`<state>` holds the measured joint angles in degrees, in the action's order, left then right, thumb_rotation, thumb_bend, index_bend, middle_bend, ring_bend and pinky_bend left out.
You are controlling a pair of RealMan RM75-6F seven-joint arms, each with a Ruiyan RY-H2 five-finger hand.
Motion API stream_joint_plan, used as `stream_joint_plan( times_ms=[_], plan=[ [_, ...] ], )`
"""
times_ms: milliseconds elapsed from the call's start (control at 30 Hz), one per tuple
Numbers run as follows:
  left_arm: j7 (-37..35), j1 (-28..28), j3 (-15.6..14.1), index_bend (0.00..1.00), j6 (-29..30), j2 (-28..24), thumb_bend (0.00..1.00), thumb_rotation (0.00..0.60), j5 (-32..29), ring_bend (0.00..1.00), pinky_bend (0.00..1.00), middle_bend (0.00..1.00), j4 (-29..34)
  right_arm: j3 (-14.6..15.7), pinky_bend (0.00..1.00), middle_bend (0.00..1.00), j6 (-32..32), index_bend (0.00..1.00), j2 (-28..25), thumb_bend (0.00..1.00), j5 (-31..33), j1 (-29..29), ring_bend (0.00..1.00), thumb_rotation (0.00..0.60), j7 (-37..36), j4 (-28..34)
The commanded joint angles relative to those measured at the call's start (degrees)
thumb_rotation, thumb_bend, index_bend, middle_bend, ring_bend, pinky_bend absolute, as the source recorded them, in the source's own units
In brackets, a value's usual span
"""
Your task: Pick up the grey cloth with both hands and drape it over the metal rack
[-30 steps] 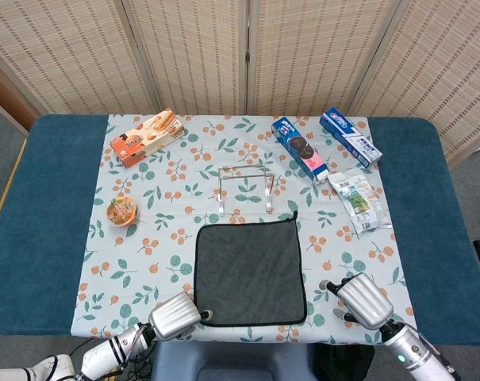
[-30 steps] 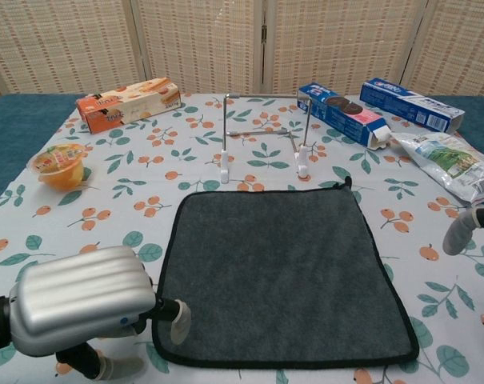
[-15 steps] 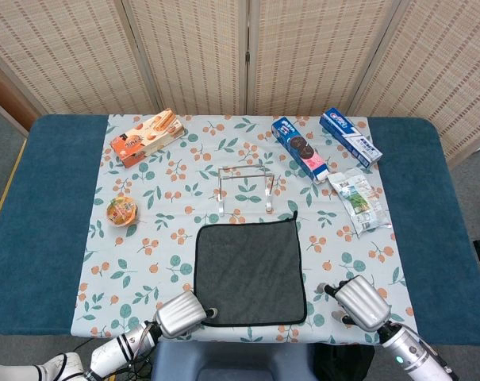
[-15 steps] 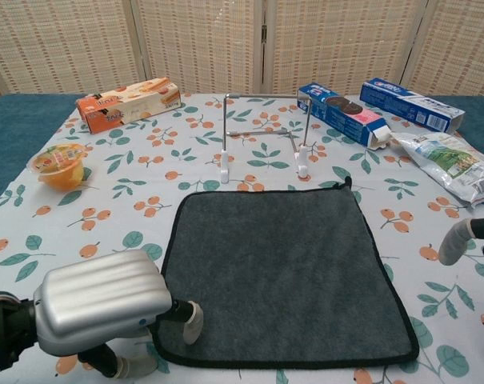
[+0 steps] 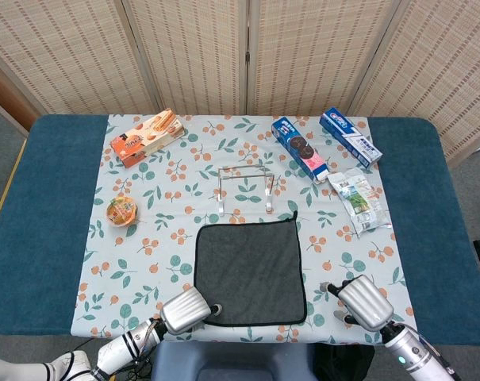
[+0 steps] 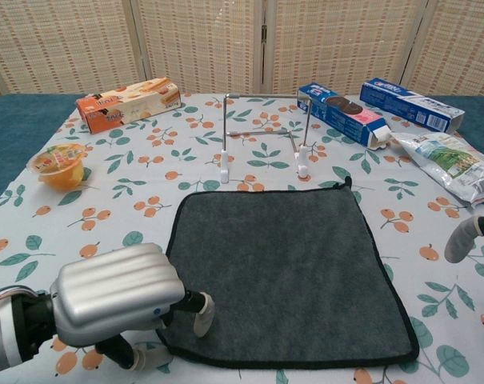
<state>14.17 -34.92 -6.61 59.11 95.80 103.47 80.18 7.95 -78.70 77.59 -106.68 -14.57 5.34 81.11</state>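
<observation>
The grey cloth (image 5: 251, 273) (image 6: 282, 272) lies flat on the floral tablecloth, near the front edge. Just behind it stands the metal rack (image 5: 245, 189) (image 6: 264, 132), upright and bare. My left hand (image 5: 186, 309) (image 6: 118, 304) is at the cloth's near-left corner. One of its fingertips (image 6: 202, 315) rests on the cloth's edge, and its thumb sits lower on the tablecloth; nothing is lifted. My right hand (image 5: 365, 302) is right of the cloth's near-right corner and apart from it, fingers spread. The chest view shows only one of its fingers (image 6: 464, 238).
An orange biscuit box (image 5: 147, 136) and a jelly cup (image 5: 122, 210) lie at the left. A blue cookie box (image 5: 300, 149), a toothpaste box (image 5: 350, 136) and a snack bag (image 5: 359, 200) lie at the right. A folding screen stands behind the table.
My left hand has slid right along the front edge, and its fingertip now lies on the cloth's near-left corner. The right hand has barely shifted. The cloth has not moved.
</observation>
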Motion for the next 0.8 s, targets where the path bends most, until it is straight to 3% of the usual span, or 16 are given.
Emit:
stream_joint_plan(
  times_ms=[33, 233, 467, 800],
  plan=[
    [-0.2, -0.2, 0.1, 0.43, 0.0, 0.3, 0.29, 0.6, -0.2, 0.98, 1.0, 1.0, -0.2, 0.0, 0.88, 0.84, -0.1, 0.39, 0.1, 0.1, 0.1, 0.0, 0.77, 0.6, -0.1, -0.1],
    [-1.2, -0.7, -0.1, 0.48, 0.1, 0.5, 0.29, 0.6, -0.4, 0.98, 1.0, 1.0, -0.4, -0.1, 0.88, 0.84, -0.3, 0.39, 0.2, 0.1, 0.4, 0.0, 0.77, 0.6, -0.3, -0.6],
    [-2.3, -1.0, -0.4, 0.56, 0.5, 1.1, 0.36, 0.6, -0.5, 0.98, 1.0, 1.0, -1.3, 0.3, 0.88, 0.84, 0.3, 0.39, 0.9, 0.17, -0.5, -0.7, 0.77, 0.6, 0.2, -1.0],
    [-3.3, -1.1, -0.4, 0.58, 1.3, 1.0, 0.39, 0.6, -1.2, 0.98, 1.0, 1.0, -1.7, 1.6, 0.88, 0.84, 2.2, 0.39, 2.9, 0.16, -3.5, -2.6, 0.77, 0.6, 1.6, -2.2]
  ],
)
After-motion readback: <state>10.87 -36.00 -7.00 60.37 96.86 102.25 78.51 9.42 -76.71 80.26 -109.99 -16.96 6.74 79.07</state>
